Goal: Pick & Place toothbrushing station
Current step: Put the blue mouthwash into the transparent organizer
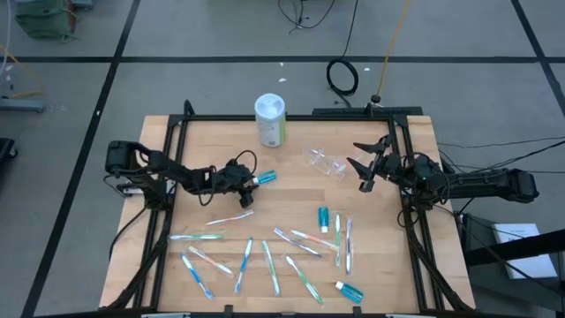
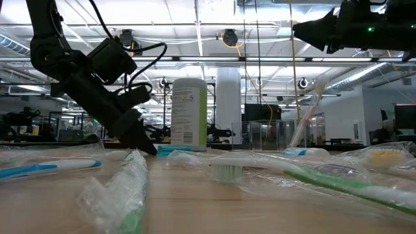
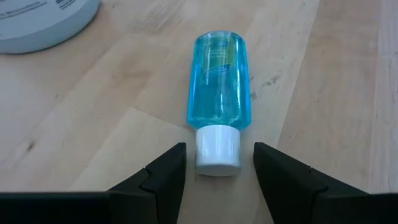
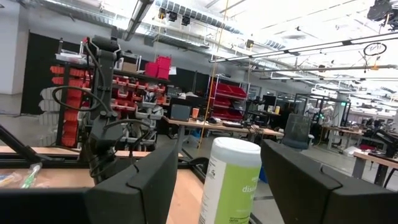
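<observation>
A small teal toothpaste tube (image 3: 217,81) with a white cap (image 3: 217,148) lies flat on the wooden table, near its middle (image 1: 265,178). My left gripper (image 1: 252,180) is low at the table, open, with one finger on each side of the cap and a gap on both sides (image 3: 217,155). The clear plastic cup (image 1: 325,162) sits to the right of the tube. My right gripper (image 1: 356,166) (image 2: 302,29) is open and empty, raised above the table right of the cup. Several wrapped toothbrushes (image 1: 265,256) and two more teal tubes (image 1: 324,218) (image 1: 350,291) lie on the near half.
A tall white-lidded, green-labelled canister (image 1: 270,119) stands at the far middle of the table, behind the tube; it also shows in the right wrist view (image 4: 233,180). A black frame (image 1: 291,116) runs along the table's edges. Bare wood lies between the cup and the toothbrushes.
</observation>
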